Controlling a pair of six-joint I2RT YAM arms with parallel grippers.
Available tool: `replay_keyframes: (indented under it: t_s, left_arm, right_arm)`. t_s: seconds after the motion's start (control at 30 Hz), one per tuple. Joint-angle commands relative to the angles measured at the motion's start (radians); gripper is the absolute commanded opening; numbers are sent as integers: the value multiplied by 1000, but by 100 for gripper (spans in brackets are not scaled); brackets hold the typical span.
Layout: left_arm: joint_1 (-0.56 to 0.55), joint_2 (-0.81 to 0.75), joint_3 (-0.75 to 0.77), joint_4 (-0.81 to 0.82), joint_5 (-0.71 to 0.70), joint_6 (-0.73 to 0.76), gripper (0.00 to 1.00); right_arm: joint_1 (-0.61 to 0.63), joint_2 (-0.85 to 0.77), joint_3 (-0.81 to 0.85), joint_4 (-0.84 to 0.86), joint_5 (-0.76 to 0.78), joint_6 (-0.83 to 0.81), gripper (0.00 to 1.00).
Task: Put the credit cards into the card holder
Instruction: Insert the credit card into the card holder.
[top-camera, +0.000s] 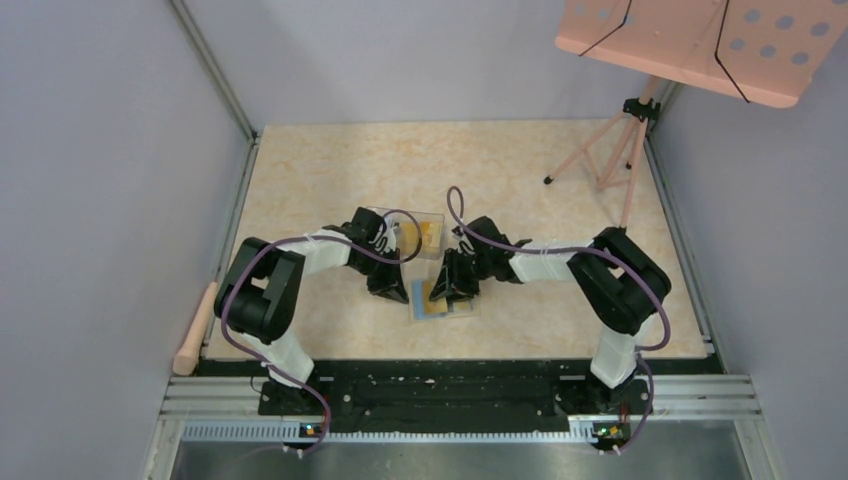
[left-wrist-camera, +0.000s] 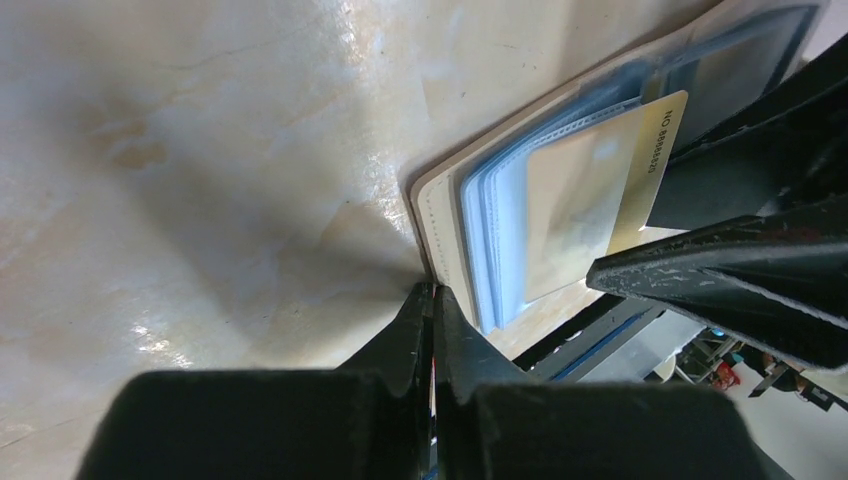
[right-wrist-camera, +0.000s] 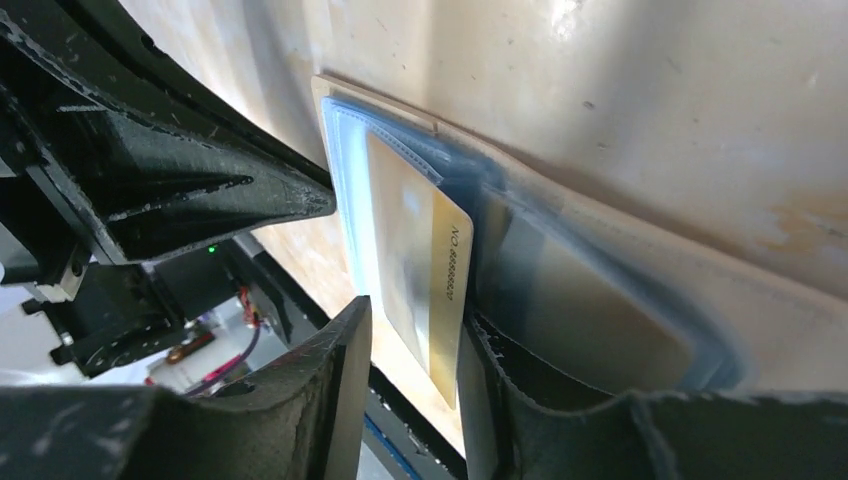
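The card holder (top-camera: 443, 300) lay open on the table (top-camera: 300, 180), near its front middle and between both arms. 1 credit card (left-wrist-camera: 600, 180) sat partly inside a blue pocket, its outer end still showing. The right gripper (right-wrist-camera: 412, 320) had its jaws parted on either side of that end. The left gripper (left-wrist-camera: 432, 295), pressed together on nothing, bore its tips against the holder's beige edge. The half-seated card could be dragged back out by a brushing finger. If the left tips slipped, the holder might slide.
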Motion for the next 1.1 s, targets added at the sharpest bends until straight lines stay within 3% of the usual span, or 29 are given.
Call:
replay_keyframes:
  t_s: [0.0,0.27,0.47,0.7,0.83,1.07]
  left_arm:
    - [-22,39,-5,-6,-88,34,0]
    - [-21,43,2,-9,-87,39,0]
    - [-21,49,13,-11,-80,43,0]
    - [-34,70,31,5,-36,46,0]
    - [-51,87,46,7,-11,48,0]
    - [-67,94,70,6,-3,49,0]
  right_arm:
    - [36,-19,128,-295,138,-107,39]
    - [65,-18,238,-467,227,-131,60]
    - [67,-5,259,-489,241,-152,63]
    - [68,26,260,-437,185,-150,53]
    - [71,56,268,-395,149,-139,40]
    - [95,103,298,-373,101,-126,33]
